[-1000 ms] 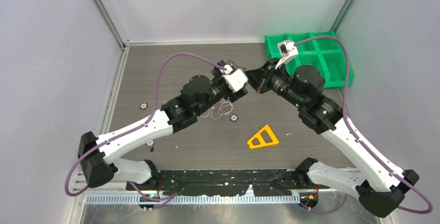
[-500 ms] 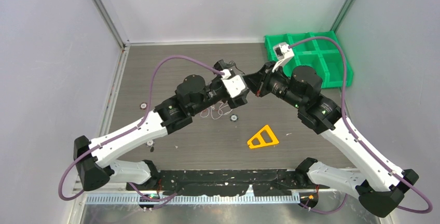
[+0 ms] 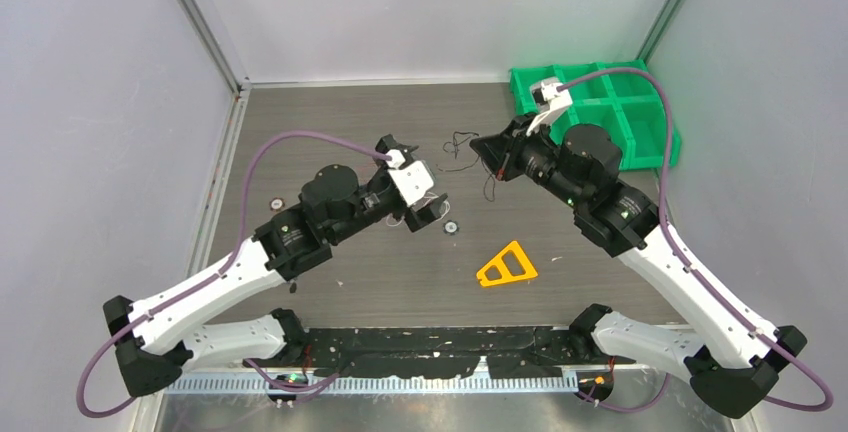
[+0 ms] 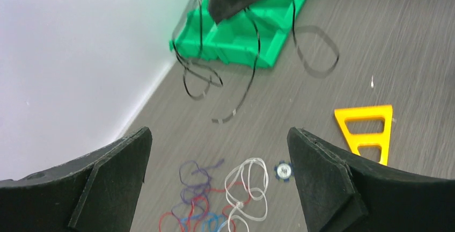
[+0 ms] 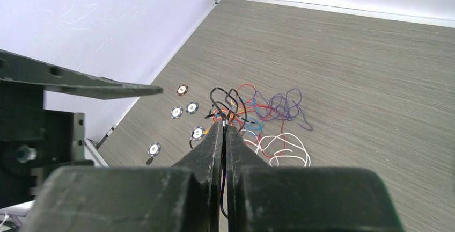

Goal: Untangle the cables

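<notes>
My right gripper (image 3: 484, 152) is shut on a black cable (image 3: 461, 146) and holds it above the table; its loops hang free in the left wrist view (image 4: 252, 55) and stick out past the shut jaws in the right wrist view (image 5: 222, 96). The other cables lie in a loose pile on the table: white (image 4: 248, 188), red (image 4: 180, 217) and purple-blue (image 4: 194, 180), with white (image 5: 283, 149), purple (image 5: 284, 103), red (image 5: 248, 89) and blue (image 5: 253, 127) in the right wrist view. My left gripper (image 3: 425, 198) is open and empty above this pile (image 3: 416, 216).
A yellow triangle (image 3: 505, 265) lies right of the pile. A poker chip (image 3: 451, 227) sits beside the pile, others (image 3: 277, 205) lie to the left, several in the right wrist view (image 5: 192, 107). A green compartment tray (image 3: 615, 107) stands at the back right.
My left gripper has drawn back to the left and nearer, away from the right gripper. The black cable now hangs in the open from the right gripper, which has barely moved.
</notes>
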`<action>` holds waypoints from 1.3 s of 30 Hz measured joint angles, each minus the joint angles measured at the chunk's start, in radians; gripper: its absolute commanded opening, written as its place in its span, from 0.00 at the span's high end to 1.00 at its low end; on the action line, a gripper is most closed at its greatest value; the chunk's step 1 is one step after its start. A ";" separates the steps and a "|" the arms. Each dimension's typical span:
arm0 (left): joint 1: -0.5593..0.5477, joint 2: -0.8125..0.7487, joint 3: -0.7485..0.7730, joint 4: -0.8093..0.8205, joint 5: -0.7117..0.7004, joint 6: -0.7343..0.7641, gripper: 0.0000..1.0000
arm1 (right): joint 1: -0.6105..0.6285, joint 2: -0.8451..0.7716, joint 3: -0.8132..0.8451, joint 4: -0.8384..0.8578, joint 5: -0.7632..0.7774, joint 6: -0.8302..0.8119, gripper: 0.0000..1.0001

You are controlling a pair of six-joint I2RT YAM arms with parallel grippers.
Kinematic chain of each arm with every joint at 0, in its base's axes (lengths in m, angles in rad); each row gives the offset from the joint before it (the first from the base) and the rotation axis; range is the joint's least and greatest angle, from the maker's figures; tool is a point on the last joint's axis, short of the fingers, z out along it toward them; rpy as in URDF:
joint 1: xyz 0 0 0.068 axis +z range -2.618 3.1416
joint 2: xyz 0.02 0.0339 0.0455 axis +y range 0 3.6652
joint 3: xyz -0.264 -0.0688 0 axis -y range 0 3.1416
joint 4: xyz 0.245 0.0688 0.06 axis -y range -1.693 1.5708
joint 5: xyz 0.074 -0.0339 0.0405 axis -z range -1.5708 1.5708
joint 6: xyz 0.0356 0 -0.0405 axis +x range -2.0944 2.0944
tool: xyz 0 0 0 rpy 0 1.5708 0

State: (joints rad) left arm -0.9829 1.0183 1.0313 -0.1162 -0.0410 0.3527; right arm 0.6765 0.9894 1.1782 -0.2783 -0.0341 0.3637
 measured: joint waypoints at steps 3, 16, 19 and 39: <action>-0.013 0.018 0.058 0.001 0.009 0.005 0.00 | 0.000 0.006 0.000 0.000 0.003 0.009 0.94; -0.052 0.204 0.195 0.099 0.018 0.048 0.00 | 0.000 0.016 -0.041 0.050 -0.099 0.069 0.95; -0.052 0.223 0.195 0.108 0.039 0.052 0.02 | 0.000 0.011 -0.051 0.059 -0.119 0.084 0.95; -0.032 0.245 0.190 0.095 0.091 0.114 0.88 | -0.005 -0.023 -0.056 0.044 -0.149 0.133 0.95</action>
State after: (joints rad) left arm -1.0153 1.2633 1.2217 -0.0212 0.0502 0.4667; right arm 0.6720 0.9661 1.1217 -0.2344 -0.1829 0.4965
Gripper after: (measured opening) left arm 0.302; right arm 0.075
